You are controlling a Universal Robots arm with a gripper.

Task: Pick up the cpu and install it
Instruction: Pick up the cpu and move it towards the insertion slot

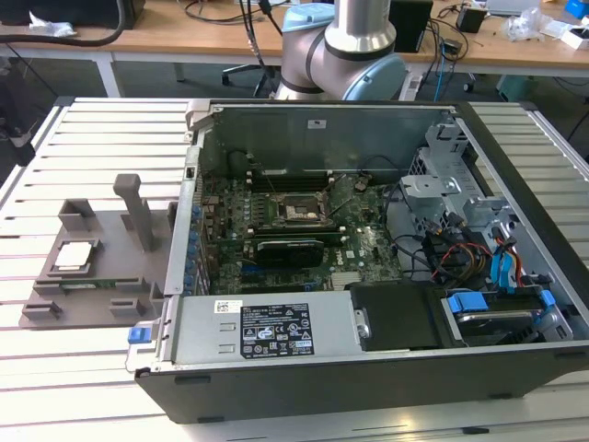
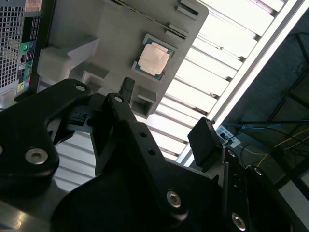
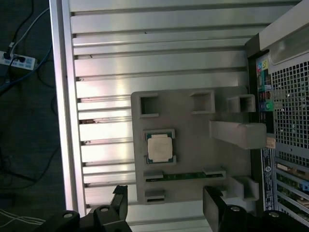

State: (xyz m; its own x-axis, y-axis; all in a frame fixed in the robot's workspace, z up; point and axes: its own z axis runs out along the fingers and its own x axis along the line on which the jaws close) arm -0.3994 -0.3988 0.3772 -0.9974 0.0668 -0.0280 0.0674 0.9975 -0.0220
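The cpu (image 1: pixel 74 255), a small square chip with a shiny metal top, lies flat in a recess of the grey plastic tray (image 1: pixel 103 276) at the exterior view's left, beside the open computer case (image 1: pixel 368 359). In both wrist views I look down on the cpu (image 3: pixel 160 147) (image 2: pixel 153 61) from well above the tray (image 3: pixel 193 159) (image 2: pixel 96 29). My gripper (image 3: pixel 166 203) (image 2: pixel 166 116) hangs high over the tray, open, its two black fingers wide apart with nothing between them. The black socket frame (image 1: pixel 296 214) sits on the motherboard inside the case.
An upright post (image 1: pixel 138 212) rises from the tray near the cpu. The case wall (image 3: pixel 285 96) stands next to the tray. The slatted metal table (image 1: pixel 92 129) ends at a rail (image 3: pixel 60 96), with a power strip (image 3: pixel 17 60) on the floor beyond. A cluttered desk (image 1: pixel 184 37) runs behind.
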